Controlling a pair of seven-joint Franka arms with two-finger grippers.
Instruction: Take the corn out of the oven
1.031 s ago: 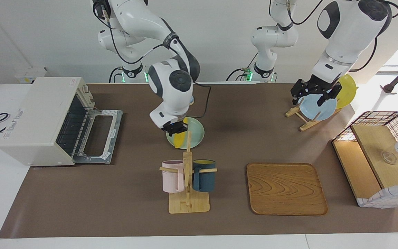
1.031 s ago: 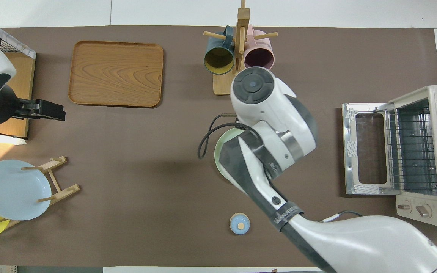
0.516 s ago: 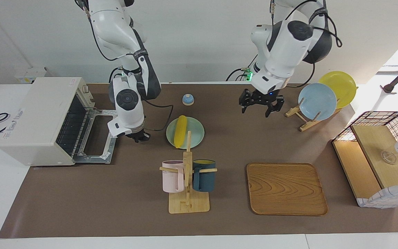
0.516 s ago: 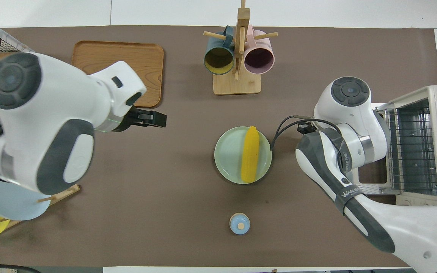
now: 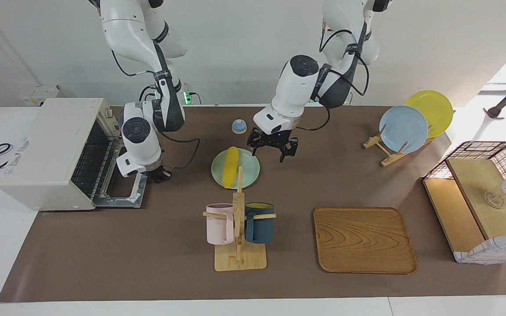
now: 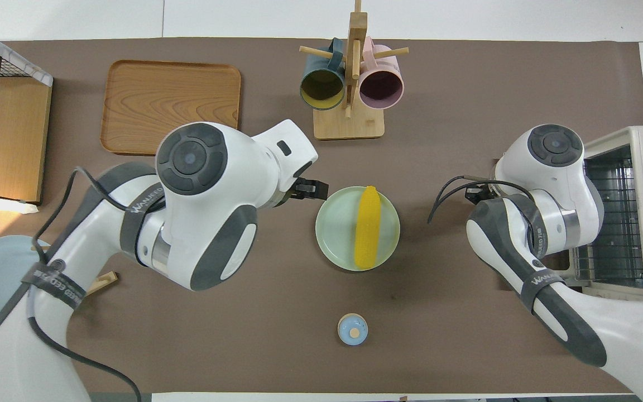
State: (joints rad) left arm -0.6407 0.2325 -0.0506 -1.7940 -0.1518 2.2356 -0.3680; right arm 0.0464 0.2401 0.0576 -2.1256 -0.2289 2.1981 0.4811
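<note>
The yellow corn [image 5: 229, 166] lies on the pale green plate [image 5: 248, 171] in the middle of the table; it also shows in the overhead view [image 6: 367, 226]. The off-white oven [image 5: 46, 145] stands at the right arm's end, its door [image 5: 125, 175] folded down flat and its wire rack bare. My right gripper [image 5: 158, 176] hangs low at the door's edge, between the oven and the plate, holding nothing I can see. My left gripper [image 5: 272, 150] is open and empty, well above the table beside the plate, on the plate's left-arm side.
A wooden mug rack [image 5: 239, 245] with a pink and a dark blue mug stands farther from the robots than the plate. A wooden tray [image 5: 364, 239], a plate rack [image 5: 404, 129] and a wire-framed shelf box [image 5: 481, 197] are toward the left arm's end. A small blue knob [image 5: 239, 126] lies near the robots.
My right gripper left the corn on the green plate and moved to the oven door's edge. My left arm swung from the plate rack to beside the green plate.
</note>
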